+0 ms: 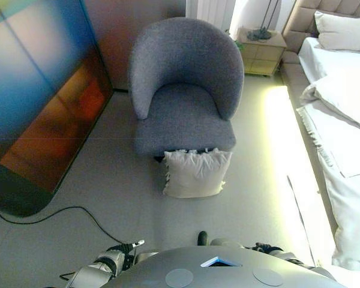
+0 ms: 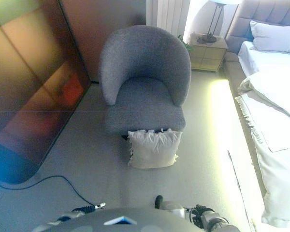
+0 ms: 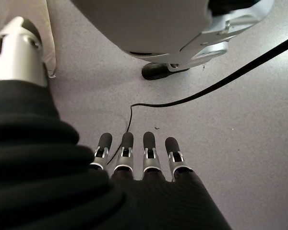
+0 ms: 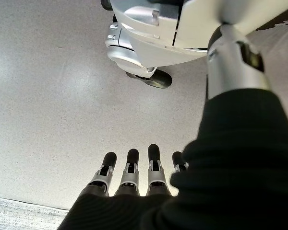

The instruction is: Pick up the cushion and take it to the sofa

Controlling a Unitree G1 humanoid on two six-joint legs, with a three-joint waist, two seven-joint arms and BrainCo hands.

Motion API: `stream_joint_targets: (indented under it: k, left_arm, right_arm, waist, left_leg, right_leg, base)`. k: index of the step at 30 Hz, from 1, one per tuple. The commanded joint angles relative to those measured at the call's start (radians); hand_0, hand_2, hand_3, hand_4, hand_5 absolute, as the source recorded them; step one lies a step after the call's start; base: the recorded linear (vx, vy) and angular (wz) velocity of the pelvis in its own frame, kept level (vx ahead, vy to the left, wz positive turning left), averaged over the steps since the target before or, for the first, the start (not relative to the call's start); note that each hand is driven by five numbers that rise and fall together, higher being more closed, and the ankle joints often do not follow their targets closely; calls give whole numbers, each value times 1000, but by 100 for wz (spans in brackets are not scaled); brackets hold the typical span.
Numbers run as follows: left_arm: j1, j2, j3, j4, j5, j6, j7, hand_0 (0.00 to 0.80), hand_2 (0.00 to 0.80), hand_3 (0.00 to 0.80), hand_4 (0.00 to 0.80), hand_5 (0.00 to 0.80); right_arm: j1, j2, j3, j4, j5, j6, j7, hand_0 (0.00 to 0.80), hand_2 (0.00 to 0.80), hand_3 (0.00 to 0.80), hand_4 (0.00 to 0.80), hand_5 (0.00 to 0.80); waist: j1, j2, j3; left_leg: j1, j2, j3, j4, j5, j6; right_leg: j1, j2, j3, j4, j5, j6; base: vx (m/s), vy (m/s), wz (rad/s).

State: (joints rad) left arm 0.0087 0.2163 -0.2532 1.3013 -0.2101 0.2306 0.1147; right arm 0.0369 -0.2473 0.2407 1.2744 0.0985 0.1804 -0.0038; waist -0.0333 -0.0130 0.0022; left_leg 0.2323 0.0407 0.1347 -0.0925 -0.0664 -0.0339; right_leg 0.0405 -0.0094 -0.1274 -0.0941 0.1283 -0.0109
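Cushion (image 1: pixel 195 173) — pale, square, frilled, against armchair (image 1: pixel 184 90)

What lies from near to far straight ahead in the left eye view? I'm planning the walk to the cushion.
Bare floor → white cushion on the floor against the chair's front → grey armchair → wall behind it.

Both hands had the same look: the left hand (image 3: pixel 134 158) and right hand (image 4: pixel 134 177) wore dark ribbed covers. Silver fingers (image 3: pixel 150 160) ended in rounded dark tips, and each thumb (image 4: pixel 235 62) was a chunky silver cylinder.
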Motion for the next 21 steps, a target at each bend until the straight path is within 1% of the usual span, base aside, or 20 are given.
stream_joint_targets:
  k: [1, 16, 21]
  left_arm:
    - [-45, -22, 5, 41, 22, 0, -4, 0, 0, 0, 0, 0]
    - [-44, -23, 2, 38, 17, 8, 1, 0, 0, 0, 0, 0]
    - [-39, -19, 5, 38, 23, 14, -1, 0, 0, 0, 0, 0]
  right_arm:
    - [-63, 24, 2, 72, -3, -6, -2, 0, 0, 0, 0, 0]
    - [-61, 28, 6, 71, -9, -5, 0, 0, 0, 0, 0, 0]
    - [-60, 27, 8, 70, -12, -4, 7, 0, 0, 0, 0, 0]
  waist:
    - [11, -17, 30]
    - [11, -19, 36]
    - [9, -18, 35]
  left_leg:
    - [-66, -61, 9, 5, -60, 58]
    - [-63, -60, 12, 5, -64, 60]
    - [-58, -57, 23, 5, -65, 58]
  right_leg:
    - [93, -23, 15, 7, -183, 90]
    - [95, -21, 15, 7, -187, 89]
    - [100, -19, 7, 7, -190, 86]
  base:
    - [0, 0, 0]
    - [0, 0, 0]
    - [33, -20, 0]
